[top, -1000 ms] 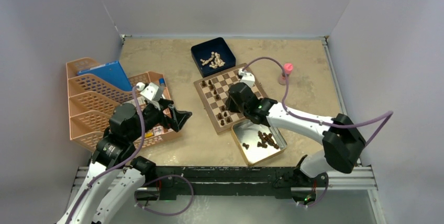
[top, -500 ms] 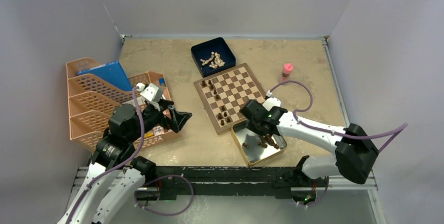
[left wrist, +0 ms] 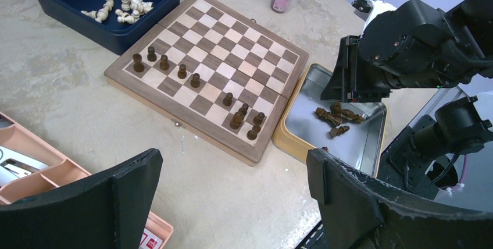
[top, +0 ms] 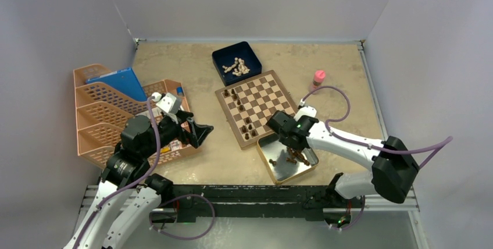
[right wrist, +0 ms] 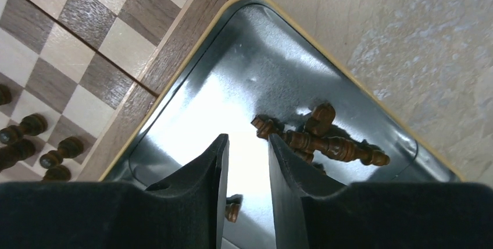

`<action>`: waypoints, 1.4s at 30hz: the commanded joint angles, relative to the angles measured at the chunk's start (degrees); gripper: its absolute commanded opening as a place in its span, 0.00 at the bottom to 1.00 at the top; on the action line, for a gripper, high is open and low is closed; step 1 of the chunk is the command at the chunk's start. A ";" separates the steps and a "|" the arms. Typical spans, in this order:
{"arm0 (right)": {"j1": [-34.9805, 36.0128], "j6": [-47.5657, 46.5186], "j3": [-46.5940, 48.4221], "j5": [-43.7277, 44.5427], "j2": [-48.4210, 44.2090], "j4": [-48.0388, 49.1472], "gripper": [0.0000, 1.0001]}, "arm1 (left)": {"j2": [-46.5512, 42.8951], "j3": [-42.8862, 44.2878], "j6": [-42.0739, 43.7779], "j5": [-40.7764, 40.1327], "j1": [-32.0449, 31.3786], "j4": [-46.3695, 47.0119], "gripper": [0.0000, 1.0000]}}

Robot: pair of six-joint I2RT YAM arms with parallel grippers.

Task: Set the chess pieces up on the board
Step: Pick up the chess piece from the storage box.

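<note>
The board [top: 264, 95] lies mid-table, also in the left wrist view [left wrist: 232, 45]. Several dark chess pieces stand on it, a row near its far-left edge [left wrist: 164, 63] and a cluster near its front corner [left wrist: 241, 115]. More dark pieces lie heaped in the silver tin [top: 273, 169], seen up close in the right wrist view [right wrist: 325, 141]. My right gripper [right wrist: 247, 138] hangs over the tin just left of the heap, jaws a little apart with nothing between them. My left gripper [left wrist: 232, 156] is wide open and empty above bare table, left of the board.
A dark blue box [top: 224, 57] with cream pieces stands behind the board. A pink-capped bottle [top: 318, 79] stands right of the board. An orange slotted organiser [top: 99, 118] with a blue item fills the left side. One lone dark piece [right wrist: 232, 208] lies in the tin's near part.
My right gripper has moved off the board toward me and now hangs over the silver tin. My left arm has not moved.
</note>
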 commanded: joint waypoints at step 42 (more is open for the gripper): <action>1.29 -11.03 4.29 -0.46 8.44 -8.90 0.36 | -1.08 0.57 0.50 1.53 -0.21 2.41 0.95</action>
